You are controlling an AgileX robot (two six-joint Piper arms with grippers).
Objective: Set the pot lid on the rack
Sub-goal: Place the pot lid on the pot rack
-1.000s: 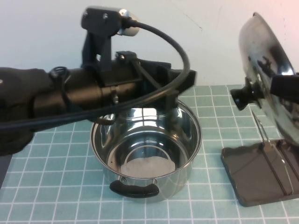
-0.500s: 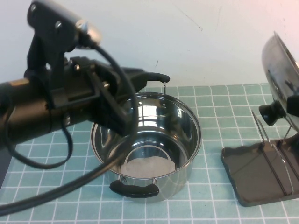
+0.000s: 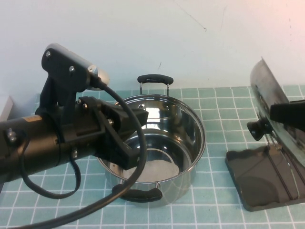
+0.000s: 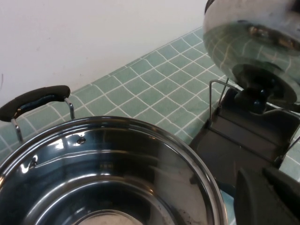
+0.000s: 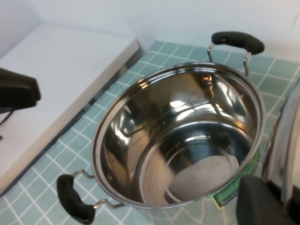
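Gripping pot lid [image 3: 267, 95] over rack [image 3: 259, 179]: right gripper [image 3: 286, 114], seemingly | left gripper [image 3: 136, 117] beside pot [image 3: 157, 143], unclear

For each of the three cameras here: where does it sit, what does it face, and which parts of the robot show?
High view: raised on the robot's side, looking down at the pot, the rack and the pot lid; the left arm fills the left, the right claw is at the lid.
Left wrist view: over the pot rim, facing lid and rack; left claw tip shows.
Right wrist view: above the pot; right claw partly visible.
All share the pot.
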